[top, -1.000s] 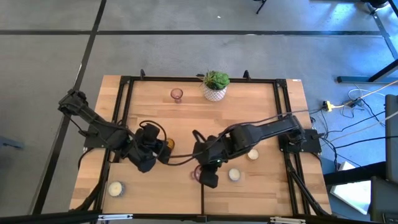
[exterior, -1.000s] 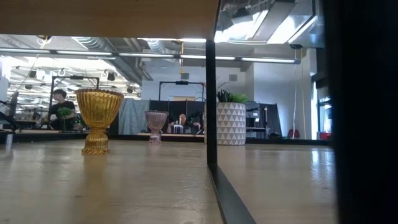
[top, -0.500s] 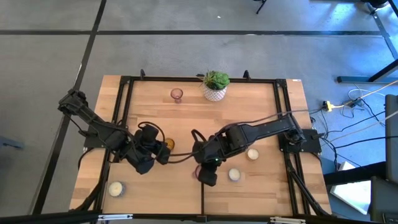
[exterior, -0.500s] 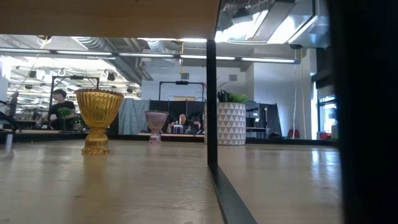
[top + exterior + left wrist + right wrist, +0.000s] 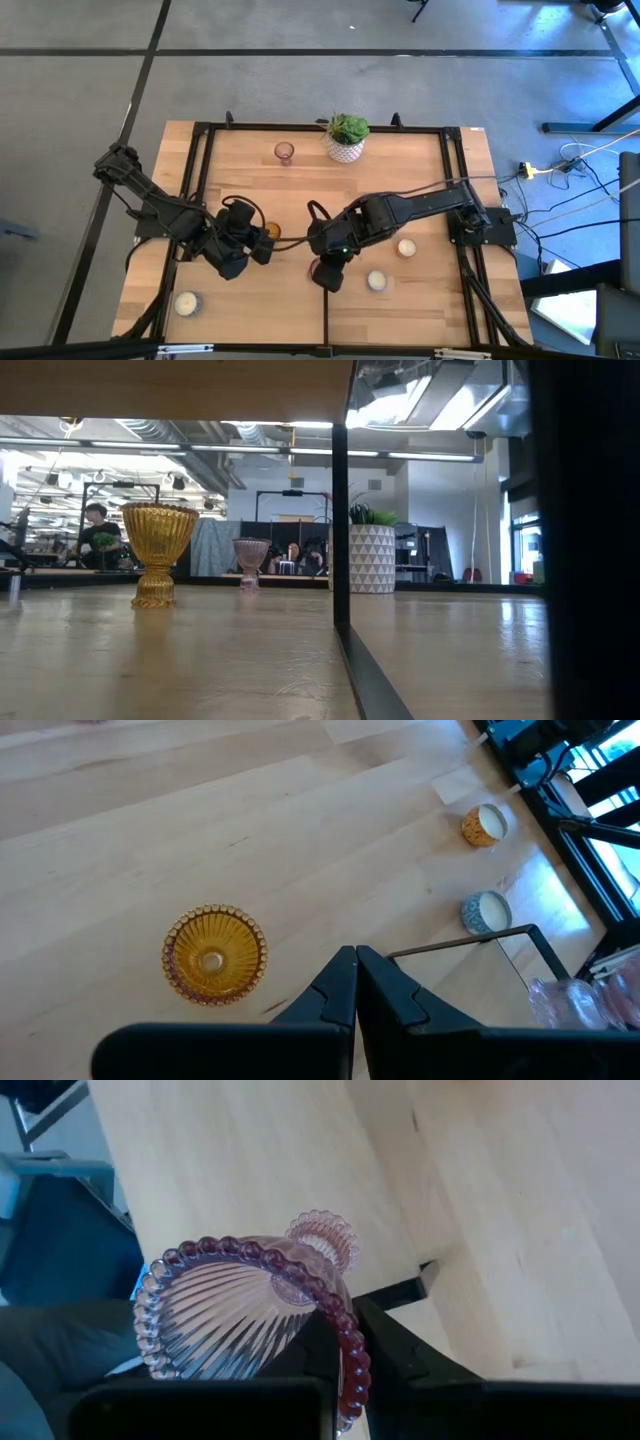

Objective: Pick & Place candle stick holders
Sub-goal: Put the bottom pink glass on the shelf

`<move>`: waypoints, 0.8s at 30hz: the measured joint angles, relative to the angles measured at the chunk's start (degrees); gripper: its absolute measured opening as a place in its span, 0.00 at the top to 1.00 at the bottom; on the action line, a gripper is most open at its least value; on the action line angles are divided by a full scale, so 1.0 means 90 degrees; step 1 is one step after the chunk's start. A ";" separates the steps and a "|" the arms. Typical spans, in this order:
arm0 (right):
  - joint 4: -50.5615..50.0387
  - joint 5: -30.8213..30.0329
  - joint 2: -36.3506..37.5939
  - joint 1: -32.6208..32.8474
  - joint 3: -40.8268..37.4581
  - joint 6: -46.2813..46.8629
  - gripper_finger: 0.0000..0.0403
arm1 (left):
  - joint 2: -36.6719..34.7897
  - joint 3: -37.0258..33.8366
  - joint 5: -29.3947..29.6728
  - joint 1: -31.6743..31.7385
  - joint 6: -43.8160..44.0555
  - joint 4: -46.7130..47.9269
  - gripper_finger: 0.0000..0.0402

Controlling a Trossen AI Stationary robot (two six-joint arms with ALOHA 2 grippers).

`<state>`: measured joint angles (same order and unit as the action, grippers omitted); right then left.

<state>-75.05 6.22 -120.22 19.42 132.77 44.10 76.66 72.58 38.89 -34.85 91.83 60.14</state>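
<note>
My right gripper (image 5: 327, 274) hangs over the table's front middle, shut on the beaded rim of a pinkish-purple glass candle stick holder (image 5: 235, 1310), which is roughly upright in the grip. An amber glass holder (image 5: 270, 232) stands upright just right of my left gripper (image 5: 243, 252), which is shut and holds nothing. A second pinkish holder (image 5: 284, 151) stands at the back. Blue and orange holders with white candles sit at the front left (image 5: 185, 302), front middle (image 5: 376, 281) and right of centre (image 5: 406, 248).
A white patterned pot with a green plant (image 5: 346, 138) stands at the back middle. A black frame (image 5: 205, 150) runs around the tabletop, and one bar of it (image 5: 340, 510) crosses the low view. People sit in the room beyond the table (image 5: 97, 530).
My right gripper has shifted slightly left and toward the back with the pinkish holder in it. The left arm has not moved.
</note>
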 joint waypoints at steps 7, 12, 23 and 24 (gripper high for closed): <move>0.0040 0.0155 -0.0115 -0.0075 0.0006 0.0386 0.95 | 0.0000 0.0000 0.0000 0.0001 0.0023 0.0000 1.00; 0.0010 0.0291 -0.0321 -0.0080 0.0002 0.0319 0.95 | 0.0000 0.0000 0.0002 0.0007 0.0022 0.0012 1.00; 0.0083 0.0334 -0.0345 -0.0121 0.0002 0.0216 0.95 | 0.0002 0.0000 0.0002 0.0007 0.0070 -0.0003 1.00; 0.0083 0.0333 -0.0344 -0.0124 0.0002 0.0216 0.95 | 0.0002 0.0000 0.0002 0.0007 0.0069 -0.0002 1.00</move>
<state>-74.30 9.22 -123.32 18.31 132.79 46.04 76.69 72.58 38.92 -34.79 92.45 60.12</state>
